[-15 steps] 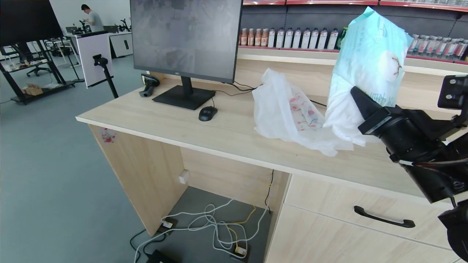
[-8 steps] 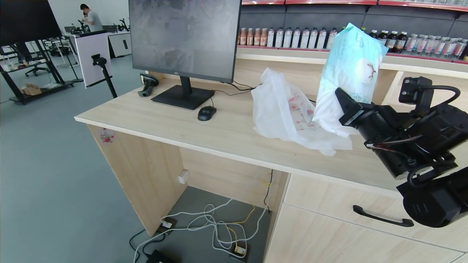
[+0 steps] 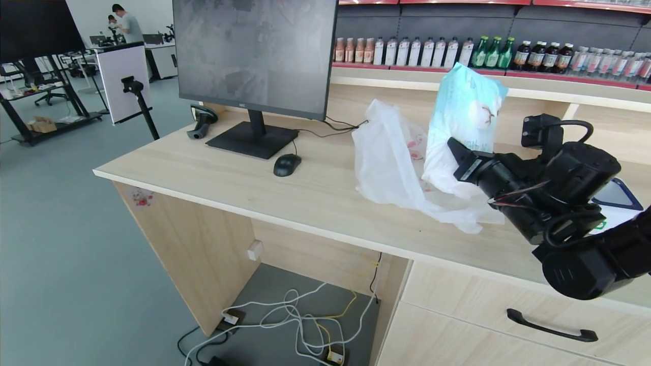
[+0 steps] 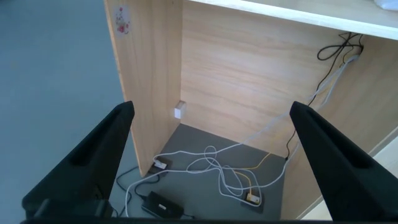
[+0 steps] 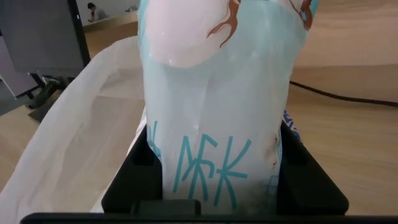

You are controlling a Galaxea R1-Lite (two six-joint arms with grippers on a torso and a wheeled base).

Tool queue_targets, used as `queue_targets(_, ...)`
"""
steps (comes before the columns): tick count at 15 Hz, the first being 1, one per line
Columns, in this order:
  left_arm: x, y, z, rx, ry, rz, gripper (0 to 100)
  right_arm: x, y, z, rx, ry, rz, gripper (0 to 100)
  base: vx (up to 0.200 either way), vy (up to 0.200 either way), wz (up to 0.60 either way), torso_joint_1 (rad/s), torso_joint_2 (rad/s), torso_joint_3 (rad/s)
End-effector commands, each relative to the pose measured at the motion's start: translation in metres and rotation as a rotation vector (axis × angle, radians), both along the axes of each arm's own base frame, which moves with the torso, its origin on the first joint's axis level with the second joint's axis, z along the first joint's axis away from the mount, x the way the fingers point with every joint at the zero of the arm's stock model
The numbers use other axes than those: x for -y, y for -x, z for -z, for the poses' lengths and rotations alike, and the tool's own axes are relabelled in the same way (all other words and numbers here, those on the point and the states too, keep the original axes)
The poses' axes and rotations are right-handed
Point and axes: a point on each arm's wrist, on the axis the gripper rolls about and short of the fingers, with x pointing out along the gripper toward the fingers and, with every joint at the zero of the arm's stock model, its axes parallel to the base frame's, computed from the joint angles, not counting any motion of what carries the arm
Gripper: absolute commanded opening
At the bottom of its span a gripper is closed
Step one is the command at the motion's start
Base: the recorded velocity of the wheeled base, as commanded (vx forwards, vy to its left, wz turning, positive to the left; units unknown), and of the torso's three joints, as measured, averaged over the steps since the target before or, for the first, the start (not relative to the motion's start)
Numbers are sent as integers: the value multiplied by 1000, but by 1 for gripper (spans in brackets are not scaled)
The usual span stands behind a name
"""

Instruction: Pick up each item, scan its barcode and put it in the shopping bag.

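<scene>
A tall light-blue and white soft pack is held upright in my right gripper, which is shut on its lower part. The pack hangs over the right side of the translucent white shopping bag that lies slumped on the wooden counter. In the right wrist view the pack fills the space between the two black fingers, with the bag beside it. A black handheld scanner rests at the counter's back left. My left gripper is open, low beside the counter's leg space, above the floor cables.
A monitor and a black mouse stand on the counter's left half. Shelves of bottles run behind the counter. A blue-edged card lies at the counter's right. A drawer handle sits below.
My right arm has carried the pack leftward and down, from above the bag's right edge to just over the bag. The head camera has shifted slightly.
</scene>
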Motion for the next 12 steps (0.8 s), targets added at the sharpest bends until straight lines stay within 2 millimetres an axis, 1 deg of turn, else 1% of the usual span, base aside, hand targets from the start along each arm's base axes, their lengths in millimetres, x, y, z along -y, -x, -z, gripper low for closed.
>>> queue_targets(1,0,0,0,1,0,0,100,-3,-8,-12,4,-9,-7,0,0,0,0,0,0,0)
queue_targets(3,0,0,0,1,0,0,100,-6,-18,-22,-37,-7,-37,0,0,0,0,0,0,0)
queue_targets(4,0,0,0,1,0,0,100,-7,-19,-25,-61,5,-60,0,0,0,0,0,0,0)
queue_targets(8,0,0,0,1,0,0,100,-12,-19,-32,-85,32,-179,0,0,0,0,0,0,0)
queue_targets(10,0,0,0,1,0,0,100,-14,-18,-33,-89,16,-227,0,0,0,0,0,0,0)
queue_targets(12,0,0,0,1,-2,0,100,-22,-17,-24,-130,-15,-278,0,0,0,0,0,0,0)
